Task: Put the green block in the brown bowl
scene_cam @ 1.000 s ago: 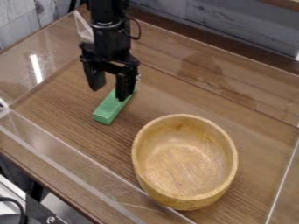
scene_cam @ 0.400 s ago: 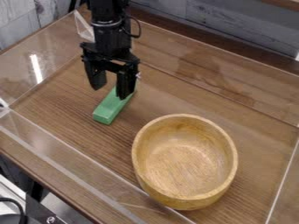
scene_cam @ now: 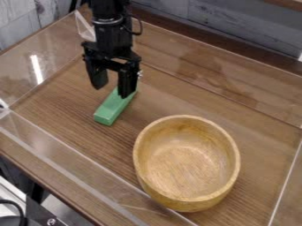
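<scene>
**A:** What does the green block (scene_cam: 112, 106) look like?

**B:** A small flat bar, plain bright green, clearly longer than it is wide, lying flat on the wooden tabletop (scene_cam: 200, 84). Its top face is evenly lit and its near end face is a shade darker.

**A:** Which way does it run?

**B:** Its long axis goes diagonally in the picture: the near end points toward the lower left, the far end toward the upper right, where it slips under the gripper.

**A:** And the gripper (scene_cam: 109, 86)?

**B:** Black, pointing straight down, with its two fingers spread wide. The right-hand finger in the picture stands at the block's far end, seemingly touching or just over it; the other finger hangs over bare table to the block's left. Nothing is clamped between them.

**A:** Where is the block relative to the brown bowl (scene_cam: 186, 161)?

**B:** Up and to the left of it, near but apart, with a strip of table between them. The bowl is round, light wood with thick walls and visible grain, sitting upright toward the lower right.
</scene>
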Controlling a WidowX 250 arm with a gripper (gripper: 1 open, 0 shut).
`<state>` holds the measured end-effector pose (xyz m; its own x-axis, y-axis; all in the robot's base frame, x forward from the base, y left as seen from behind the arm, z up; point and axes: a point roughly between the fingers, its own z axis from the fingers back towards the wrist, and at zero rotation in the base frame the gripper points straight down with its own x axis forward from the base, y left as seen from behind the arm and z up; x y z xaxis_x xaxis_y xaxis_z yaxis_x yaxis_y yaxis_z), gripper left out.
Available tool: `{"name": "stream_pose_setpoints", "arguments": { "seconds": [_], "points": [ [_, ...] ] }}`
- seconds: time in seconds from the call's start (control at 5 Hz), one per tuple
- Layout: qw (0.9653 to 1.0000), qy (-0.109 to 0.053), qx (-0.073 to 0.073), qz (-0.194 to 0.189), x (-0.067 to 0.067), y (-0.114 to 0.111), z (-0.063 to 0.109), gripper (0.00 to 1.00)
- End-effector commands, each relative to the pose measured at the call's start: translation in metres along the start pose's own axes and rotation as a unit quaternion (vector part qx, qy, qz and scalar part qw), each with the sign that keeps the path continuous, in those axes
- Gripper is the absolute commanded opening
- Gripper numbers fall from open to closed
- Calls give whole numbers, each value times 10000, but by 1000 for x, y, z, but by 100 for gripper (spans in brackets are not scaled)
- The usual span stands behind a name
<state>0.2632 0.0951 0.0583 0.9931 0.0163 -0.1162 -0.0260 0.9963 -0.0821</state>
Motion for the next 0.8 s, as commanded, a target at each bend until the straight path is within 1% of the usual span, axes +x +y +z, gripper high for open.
{"name": "stream_pose_setpoints", "arguments": {
  "seconds": [0.0, 0.6],
  "points": [
    [9998, -216, 44, 39, 7, 5, 15, 100],
    [9999, -131, -65, 47, 8, 7, 15, 100]
  ]
}}
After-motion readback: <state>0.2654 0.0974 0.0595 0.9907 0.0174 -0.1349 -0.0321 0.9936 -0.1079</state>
